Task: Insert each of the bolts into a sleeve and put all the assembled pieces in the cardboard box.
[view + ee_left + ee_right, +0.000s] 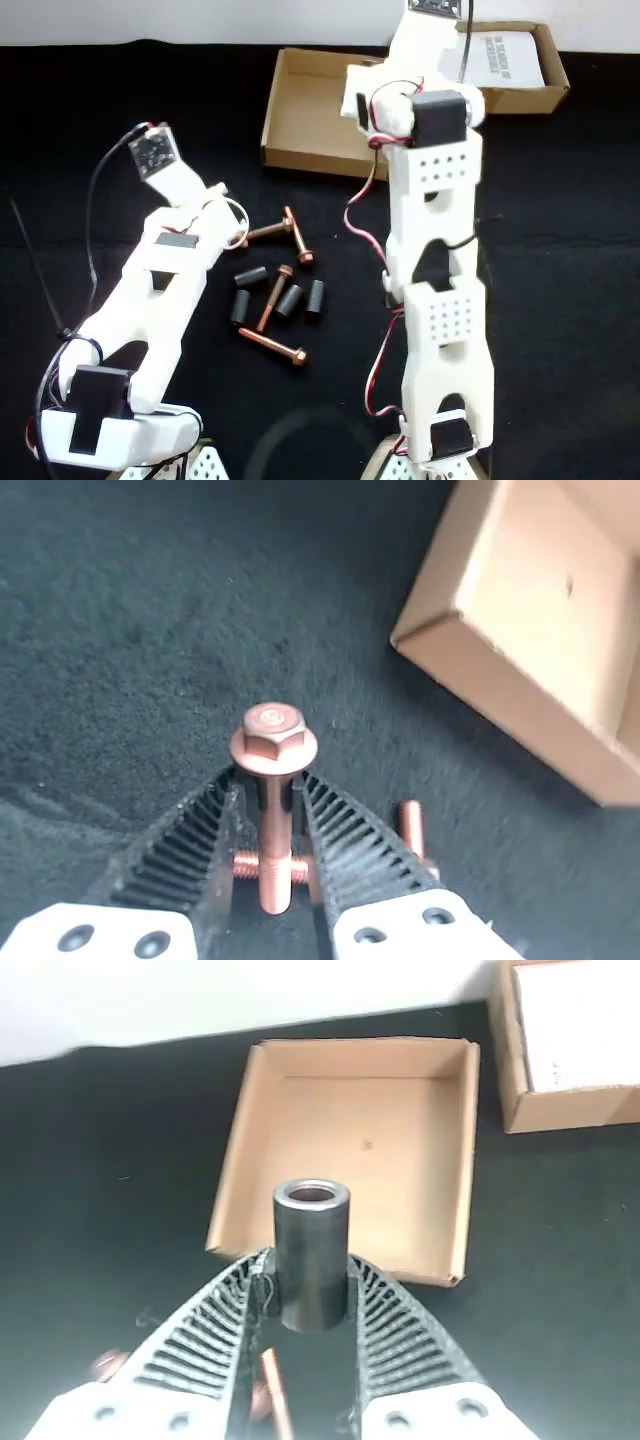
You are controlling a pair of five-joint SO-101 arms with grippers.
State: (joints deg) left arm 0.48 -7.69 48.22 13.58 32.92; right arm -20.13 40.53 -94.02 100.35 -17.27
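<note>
The left gripper has its jaws closed narrowly on a copper bolt, the shank pinched between the ridged pads and the hex head clear of the tips; loose bolts lie on the black table beneath it; the right gripper clamps a dark sleeve, whose open bore shows past the tips; four loose sleeves lie between the arms among the bolts; beyond, the cardboard box sits open, with a second box holding a paper sheet near it.
</note>
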